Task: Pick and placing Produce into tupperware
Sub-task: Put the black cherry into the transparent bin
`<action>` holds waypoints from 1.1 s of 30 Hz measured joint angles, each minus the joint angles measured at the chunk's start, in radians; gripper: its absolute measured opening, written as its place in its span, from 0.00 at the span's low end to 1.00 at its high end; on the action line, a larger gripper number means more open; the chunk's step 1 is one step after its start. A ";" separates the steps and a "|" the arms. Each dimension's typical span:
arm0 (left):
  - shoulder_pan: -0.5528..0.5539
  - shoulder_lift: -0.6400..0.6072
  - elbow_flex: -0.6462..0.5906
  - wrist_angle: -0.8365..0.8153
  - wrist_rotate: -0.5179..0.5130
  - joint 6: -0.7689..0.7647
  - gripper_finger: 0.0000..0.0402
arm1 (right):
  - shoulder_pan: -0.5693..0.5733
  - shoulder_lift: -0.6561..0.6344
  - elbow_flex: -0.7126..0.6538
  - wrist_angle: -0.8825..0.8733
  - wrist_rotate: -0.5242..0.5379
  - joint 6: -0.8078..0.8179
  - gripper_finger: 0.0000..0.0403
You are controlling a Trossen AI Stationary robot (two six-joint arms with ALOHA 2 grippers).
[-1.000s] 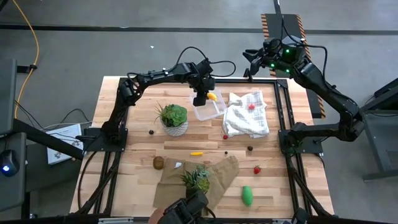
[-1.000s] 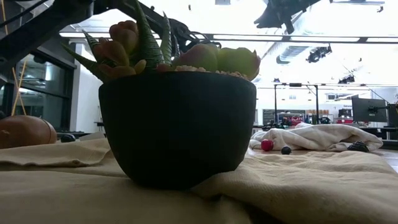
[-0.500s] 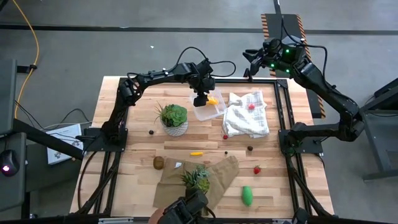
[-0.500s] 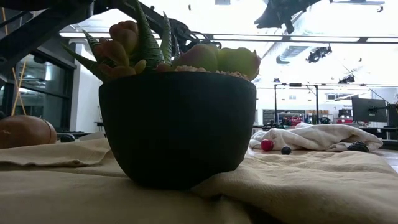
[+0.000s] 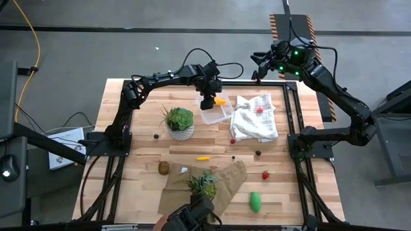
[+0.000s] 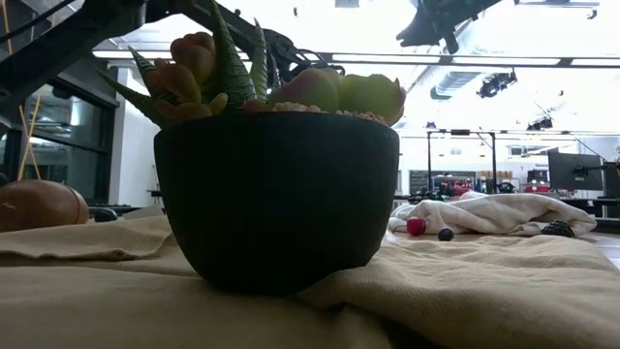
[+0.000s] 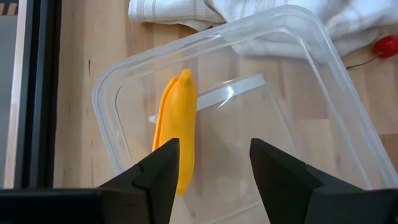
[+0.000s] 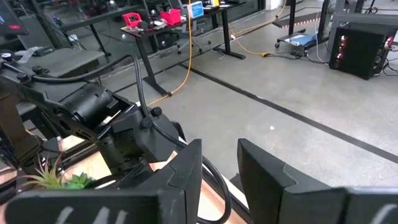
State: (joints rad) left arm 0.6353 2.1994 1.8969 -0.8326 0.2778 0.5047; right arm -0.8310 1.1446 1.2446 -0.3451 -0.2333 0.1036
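The left hand (image 7: 212, 163), fingers spread and empty, hovers over the clear tupperware (image 7: 323, 81), which holds a yellow toy banana (image 7: 174, 127). A white cloth (image 5: 255, 119) touches the container's side; a potted plant (image 5: 179, 122) stands near. The right hand (image 8: 219, 167), spread, hangs beyond the tabletop (image 5: 141, 154).

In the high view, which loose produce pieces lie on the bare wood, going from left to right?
Tiny dark piece → brown ball → yellow piece → red berry.
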 joint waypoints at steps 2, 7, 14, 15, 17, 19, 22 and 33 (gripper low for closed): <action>0.000 0.000 0.000 -0.001 0.000 -0.015 0.44 | 0.000 0.000 0.000 0.001 0.000 0.000 0.23; 0.021 -0.031 0.000 -0.012 0.011 -0.043 0.41 | -0.002 -0.024 0.000 0.003 0.011 -0.011 0.23; 0.092 -0.116 0.000 -0.016 0.121 -0.140 0.33 | -0.035 -0.059 0.000 -0.049 0.024 -0.025 0.23; 0.102 -0.130 0.000 -0.017 0.139 -0.153 0.32 | -0.039 -0.064 0.000 -0.056 0.024 -0.025 0.23; 0.115 -0.153 0.000 -0.021 0.157 -0.170 0.30 | -0.043 -0.070 0.000 -0.075 0.024 -0.025 0.23; 0.115 -0.172 0.000 -0.035 0.163 -0.173 0.29 | -0.046 -0.073 0.000 -0.092 0.024 -0.026 0.23; 0.111 -0.204 0.000 -0.053 0.174 -0.174 0.26 | -0.046 -0.075 0.000 -0.115 0.024 -0.026 0.23; 0.111 -0.318 0.000 -0.090 0.286 -0.275 0.14 | -0.046 -0.075 0.000 -0.260 0.022 -0.050 0.23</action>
State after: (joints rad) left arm 0.7467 1.8816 1.8973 -0.9225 0.5636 0.2297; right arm -0.8766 1.0698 1.2443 -0.6051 -0.2109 0.0532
